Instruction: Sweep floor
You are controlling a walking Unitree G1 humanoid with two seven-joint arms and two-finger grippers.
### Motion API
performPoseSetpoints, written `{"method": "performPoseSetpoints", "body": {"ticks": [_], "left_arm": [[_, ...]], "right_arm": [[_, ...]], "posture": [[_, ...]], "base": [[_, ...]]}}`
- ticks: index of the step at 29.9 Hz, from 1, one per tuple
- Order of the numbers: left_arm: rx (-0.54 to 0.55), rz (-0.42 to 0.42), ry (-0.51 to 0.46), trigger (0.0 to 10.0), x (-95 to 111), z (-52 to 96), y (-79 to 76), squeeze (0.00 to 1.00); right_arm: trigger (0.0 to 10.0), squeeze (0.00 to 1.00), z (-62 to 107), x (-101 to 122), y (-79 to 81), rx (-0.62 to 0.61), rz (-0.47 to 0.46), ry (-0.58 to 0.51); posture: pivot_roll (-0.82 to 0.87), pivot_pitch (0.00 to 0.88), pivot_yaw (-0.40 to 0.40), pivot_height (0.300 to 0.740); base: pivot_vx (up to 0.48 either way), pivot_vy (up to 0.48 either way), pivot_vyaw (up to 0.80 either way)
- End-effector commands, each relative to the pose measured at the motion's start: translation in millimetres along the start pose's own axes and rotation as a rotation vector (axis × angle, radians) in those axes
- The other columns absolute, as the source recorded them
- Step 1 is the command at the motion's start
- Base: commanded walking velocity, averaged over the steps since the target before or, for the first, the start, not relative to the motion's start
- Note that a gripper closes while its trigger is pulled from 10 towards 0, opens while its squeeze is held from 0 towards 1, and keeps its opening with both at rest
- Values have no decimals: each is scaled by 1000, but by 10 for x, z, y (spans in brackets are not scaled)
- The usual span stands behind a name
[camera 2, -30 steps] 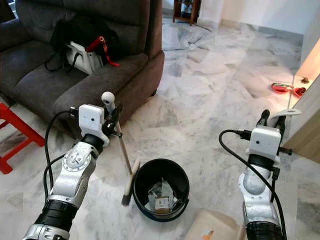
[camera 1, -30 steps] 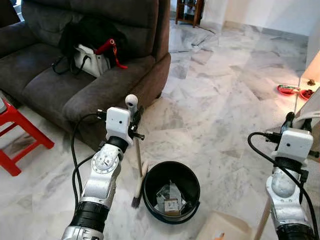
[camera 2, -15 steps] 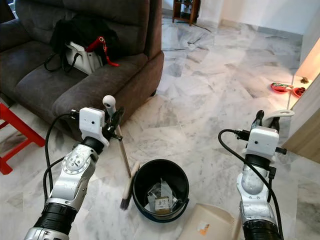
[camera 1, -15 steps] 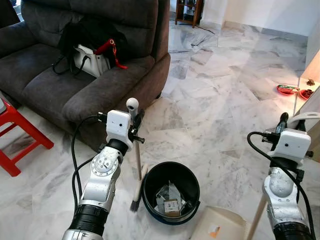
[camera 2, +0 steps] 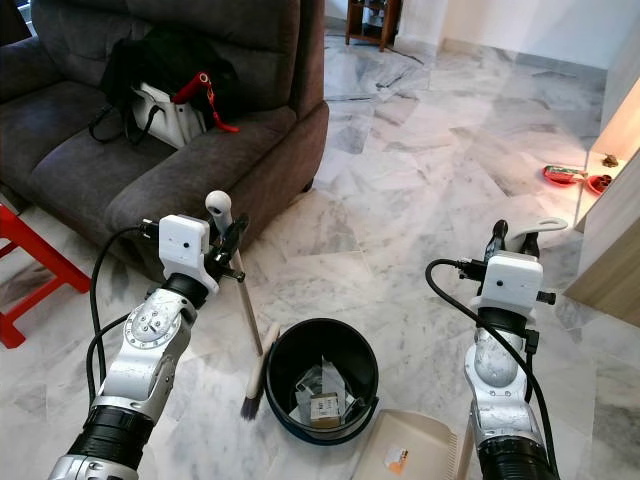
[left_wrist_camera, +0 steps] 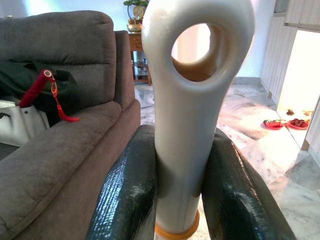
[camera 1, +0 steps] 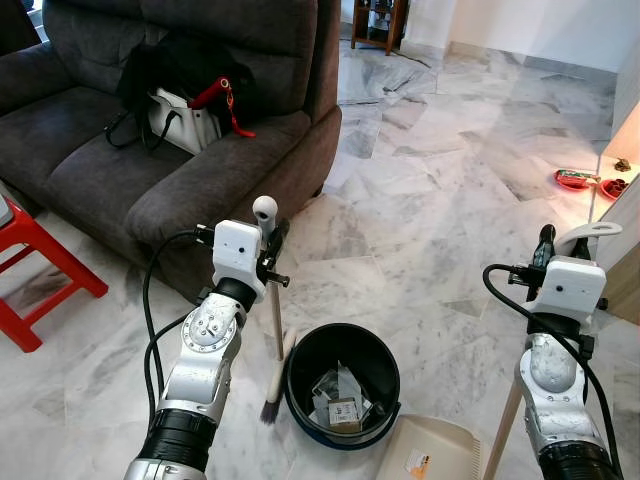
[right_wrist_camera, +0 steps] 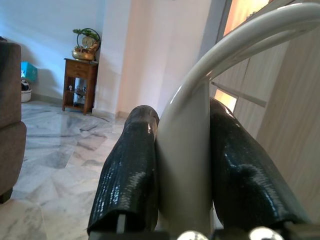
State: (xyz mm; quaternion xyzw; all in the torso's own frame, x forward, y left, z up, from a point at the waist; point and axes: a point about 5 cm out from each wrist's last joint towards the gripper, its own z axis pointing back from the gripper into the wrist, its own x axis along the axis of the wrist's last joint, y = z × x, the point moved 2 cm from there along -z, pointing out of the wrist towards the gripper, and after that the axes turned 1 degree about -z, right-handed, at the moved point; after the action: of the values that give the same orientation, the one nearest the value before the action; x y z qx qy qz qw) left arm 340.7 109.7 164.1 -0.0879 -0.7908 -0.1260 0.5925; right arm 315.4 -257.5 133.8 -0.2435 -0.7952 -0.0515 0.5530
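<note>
From the head views, the left pincer is clamped on the cream handle of a broom, which stands nearly upright with its dark bristles on the marble floor just beside a black bin holding scraps. The right pincer grips the curved handle top of a dustpan, whose cream tray lies on the floor beside the bin and is cut off by the lower picture edge. A dark sofa with a bag and a red stool close the left side; open floor stretches ahead and right. The left wrist view shows both black fingers pressed against the broom handle's looped end. The right wrist view shows the fingers squeezing the dustpan handle, with a small wooden stand far off.
</note>
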Motion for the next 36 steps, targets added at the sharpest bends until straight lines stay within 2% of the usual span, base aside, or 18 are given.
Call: {"method": "performPoseSetpoints", "body": {"ticks": [1,36], "left_arm": [[-6,45,-30,10000,73,-20,-30,0],[-7,48,-31,10000,85,-26,-33,0]], "right_arm": [[10000,0,-28,30,-3,6,-4,-19],[10000,0,-56,9,7,29,-18,-6]], "posture": [[105,96,6,740],[103,95,3,740]], "base": [[-285,0,0],[-310,0,0]]}}
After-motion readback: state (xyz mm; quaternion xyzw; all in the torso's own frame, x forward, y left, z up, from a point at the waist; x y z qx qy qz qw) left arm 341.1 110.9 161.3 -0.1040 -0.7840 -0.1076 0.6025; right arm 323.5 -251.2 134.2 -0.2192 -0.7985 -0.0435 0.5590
